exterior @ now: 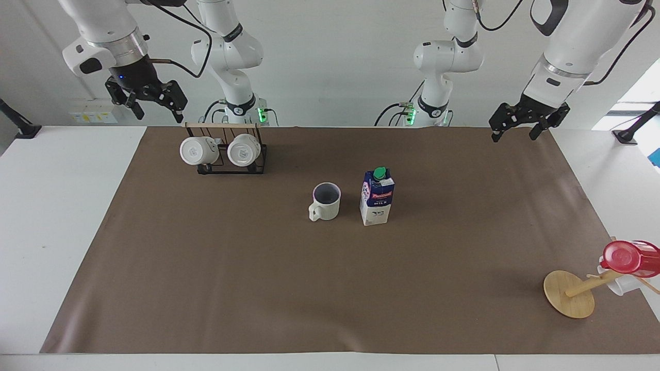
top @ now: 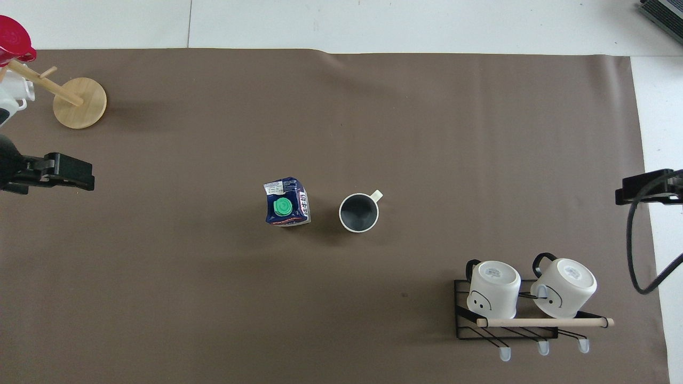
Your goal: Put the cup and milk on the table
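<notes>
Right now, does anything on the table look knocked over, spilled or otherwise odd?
No: the wooden cup stand at the left arm's end stands upright, its round base flat on the table, with the red cup on its pole. The cup and milk stand upright, nothing spilled.

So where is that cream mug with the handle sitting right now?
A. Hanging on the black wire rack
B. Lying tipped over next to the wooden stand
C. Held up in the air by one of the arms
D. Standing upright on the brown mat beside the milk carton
D: the cream mug stands upright, mouth up, on the brown mat beside the milk carton, with nothing gripping it.
</notes>
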`<action>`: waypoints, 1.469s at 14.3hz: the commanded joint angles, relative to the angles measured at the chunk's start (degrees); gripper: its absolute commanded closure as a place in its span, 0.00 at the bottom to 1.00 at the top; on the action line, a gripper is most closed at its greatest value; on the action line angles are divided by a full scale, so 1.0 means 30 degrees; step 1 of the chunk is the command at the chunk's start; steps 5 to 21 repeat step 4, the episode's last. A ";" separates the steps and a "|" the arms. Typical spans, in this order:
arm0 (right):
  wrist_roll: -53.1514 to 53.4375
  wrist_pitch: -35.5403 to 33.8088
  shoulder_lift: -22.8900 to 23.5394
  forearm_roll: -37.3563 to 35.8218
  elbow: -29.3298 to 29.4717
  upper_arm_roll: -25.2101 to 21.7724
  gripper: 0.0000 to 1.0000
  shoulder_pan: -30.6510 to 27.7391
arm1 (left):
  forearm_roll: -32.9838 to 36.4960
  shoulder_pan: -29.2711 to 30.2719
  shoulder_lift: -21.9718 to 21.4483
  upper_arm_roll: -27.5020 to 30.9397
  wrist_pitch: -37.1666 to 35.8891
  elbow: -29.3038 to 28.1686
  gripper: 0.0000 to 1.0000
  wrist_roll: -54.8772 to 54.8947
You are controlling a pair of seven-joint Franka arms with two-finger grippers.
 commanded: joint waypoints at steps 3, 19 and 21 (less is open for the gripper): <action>0.0053 0.0133 -0.0134 0.0279 -0.0170 0.0121 0.00 -0.0255 | -0.0266 0.0280 -0.0126 -0.0163 -0.0449 0.0197 0.00 0.0752; 0.0082 0.0133 -0.0134 0.0279 -0.0199 0.0092 0.00 -0.0255 | -0.0266 0.0280 -0.0126 -0.0163 -0.0449 0.0197 0.00 0.0752; 0.0082 0.0133 -0.0134 0.0279 -0.0199 0.0092 0.00 -0.0255 | -0.0266 0.0280 -0.0126 -0.0163 -0.0449 0.0197 0.00 0.0752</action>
